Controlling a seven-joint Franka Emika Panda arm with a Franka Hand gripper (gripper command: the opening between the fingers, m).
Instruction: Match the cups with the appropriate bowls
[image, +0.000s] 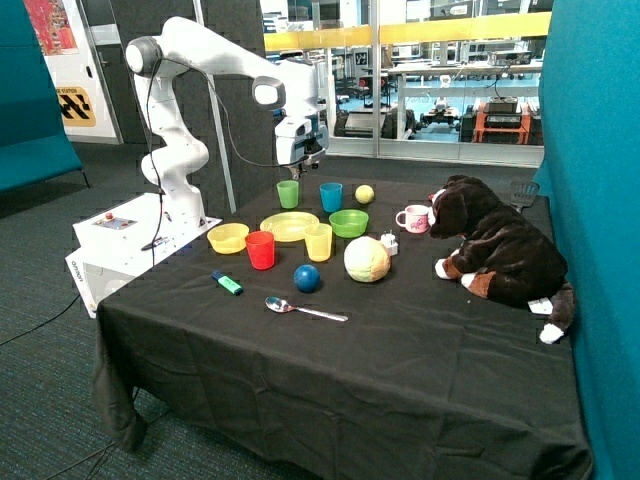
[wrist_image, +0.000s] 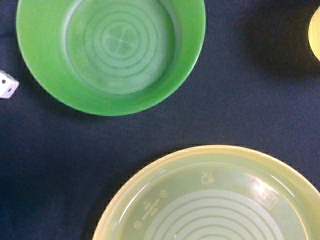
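Left to right on the table (image: 400, 380): one yellow bowl (image: 228, 238), one red cup (image: 260, 250), one green cup (image: 288, 194), one flat plate (image: 289, 226), one yellow cup (image: 318, 242), one blue cup (image: 331, 197), one green bowl (image: 348, 222). All four cups stand outside both bowls. The gripper (image: 297, 168) hangs above the green cup, holding nothing; its finger spacing cannot be determined.

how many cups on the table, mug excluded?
4: green cup and blue cup behind the plate; red cup by the yellow bowl; yellow cup before the green bowl.
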